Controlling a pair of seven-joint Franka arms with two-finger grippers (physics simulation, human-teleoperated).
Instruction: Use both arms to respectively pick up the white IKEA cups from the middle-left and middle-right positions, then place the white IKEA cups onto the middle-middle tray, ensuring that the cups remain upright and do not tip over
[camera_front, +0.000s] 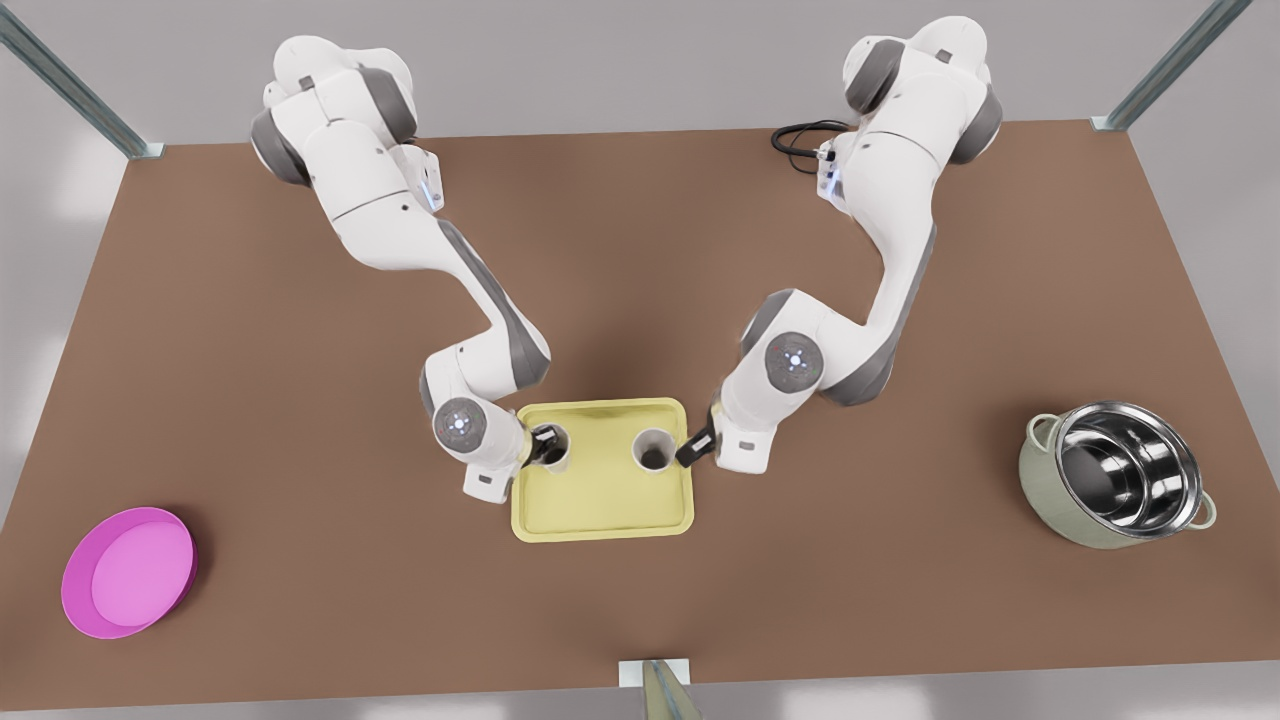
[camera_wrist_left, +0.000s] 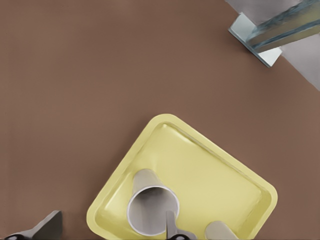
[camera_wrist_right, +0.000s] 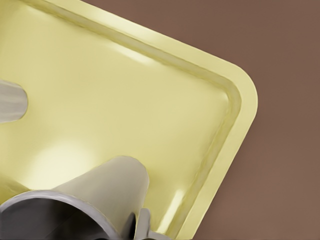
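Observation:
Two white IKEA cups stand upright on the pale yellow tray (camera_front: 600, 500) (camera_wrist_left: 210, 175) (camera_wrist_right: 125, 100). The cup on the front view's left (camera_front: 557, 450) (camera_wrist_left: 152, 210) has my left gripper (camera_front: 545, 443) (camera_wrist_left: 110, 229) open at it. One finger (camera_wrist_left: 172, 226) is at the rim and the other (camera_wrist_left: 47, 227) stands far out over the table. The other cup (camera_front: 653, 449) (camera_wrist_right: 100, 195) is near the tray's right edge. My right gripper (camera_front: 693, 449) is just beside it, at the tray's rim. Each wrist view also catches a sliver of the other cup (camera_wrist_left: 220, 231) (camera_wrist_right: 10, 102).
A round magenta dish (camera_front: 128, 572) lies at the front view's lower left. A steel-lined pot (camera_front: 1118, 472) stands at the right. A metal post bracket (camera_front: 655, 680) (camera_wrist_left: 260, 42) sits at the table's front edge. A black cable (camera_front: 800, 135) loops at the right arm's base.

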